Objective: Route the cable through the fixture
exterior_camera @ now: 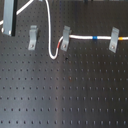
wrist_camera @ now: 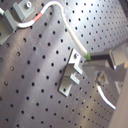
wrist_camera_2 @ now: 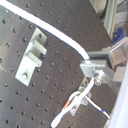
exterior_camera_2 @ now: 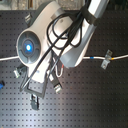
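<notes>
The white cable [exterior_camera: 49, 30] comes down from the top, loops with its red-orange band [exterior_camera: 60, 46] through the middle clip [exterior_camera: 65, 37], then runs right with its blue band [exterior_camera: 92, 37] between the middle and right clips. The left fixture [exterior_camera: 33, 37] has no cable in it. My gripper [exterior_camera: 8, 29] hangs as a grey bar at the first exterior view's upper left. In the first wrist view the gripper [wrist_camera: 92, 57] is shut on the cable [wrist_camera: 70, 35] just beside the fixture [wrist_camera: 72, 75]. The second wrist view shows the same grip [wrist_camera_2: 90, 62], cable [wrist_camera_2: 50, 30] and fixture [wrist_camera_2: 31, 55].
All of this sits on a black perforated board [exterior_camera: 65, 95]. In the second exterior view the arm's body [exterior_camera_2: 60, 40] with its black hoses hides most of the board; only a few clips and bits of cable [exterior_camera_2: 92, 58] show there.
</notes>
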You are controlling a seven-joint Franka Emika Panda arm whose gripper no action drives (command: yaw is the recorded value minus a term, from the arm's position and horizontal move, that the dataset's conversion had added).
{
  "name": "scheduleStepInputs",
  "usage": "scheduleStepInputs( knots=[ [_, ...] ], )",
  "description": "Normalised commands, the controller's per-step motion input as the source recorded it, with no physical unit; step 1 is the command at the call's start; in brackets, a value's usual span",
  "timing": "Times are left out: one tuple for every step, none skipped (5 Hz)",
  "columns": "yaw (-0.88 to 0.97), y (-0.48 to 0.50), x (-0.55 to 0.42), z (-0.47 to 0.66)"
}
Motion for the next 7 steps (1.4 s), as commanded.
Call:
scheduleStepInputs(
  knots=[
    [0.01,-0.066,-0.235,0.33],
    [0.12,-0.325,-0.574,0.34],
    [-0.22,0.457,-0.329,0.21],
    [-0.47,0.587,0.007,0.43],
    [-0.48,0.555,0.102,0.63],
    [-0.46,0.500,-0.243,0.52],
    [-0.23,0.054,-0.366,0.06]
  ],
)
